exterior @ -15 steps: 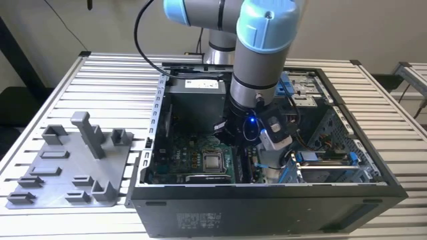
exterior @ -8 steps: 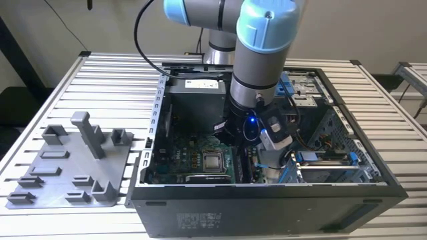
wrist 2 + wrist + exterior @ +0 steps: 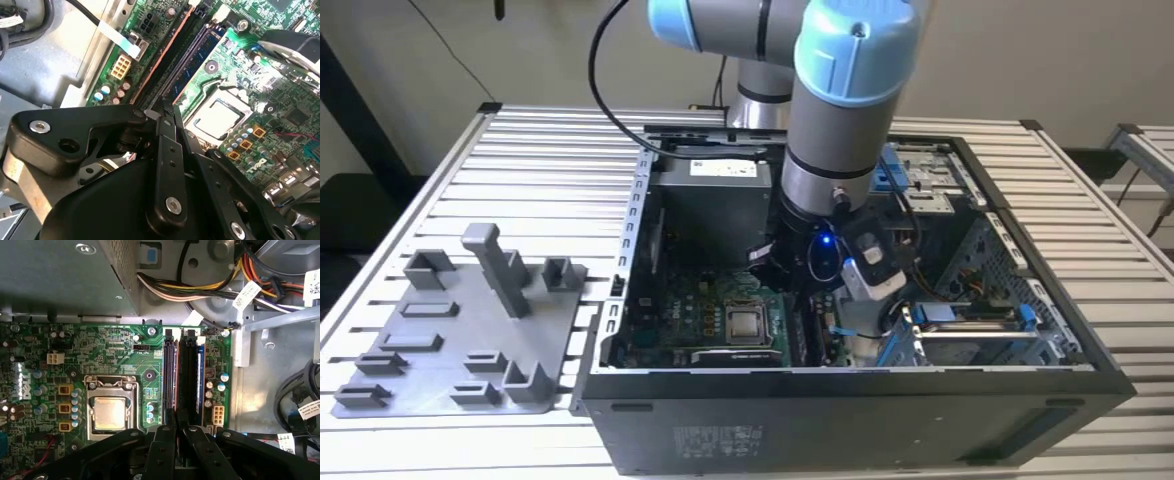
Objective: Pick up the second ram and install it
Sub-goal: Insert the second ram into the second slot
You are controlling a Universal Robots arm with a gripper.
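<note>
Inside the open computer case (image 3: 854,390), the jaws (image 3: 179,432) sit narrow over the motherboard's memory slots (image 3: 186,375), apparently pinching the second ram (image 3: 180,390) edge-on for seating.

The exterior view looks down at an angle from well back, facing the open computer case (image 3: 854,300) on the slatted table (image 3: 520,180), with the arm (image 3: 834,120) reaching in. Both wrist views ride low inside the case, close above the motherboard (image 3: 125,355); the first faces it squarely, the second obliquely. All three share the processor socket (image 3: 110,412) and memory slots (image 3: 182,377).
</note>
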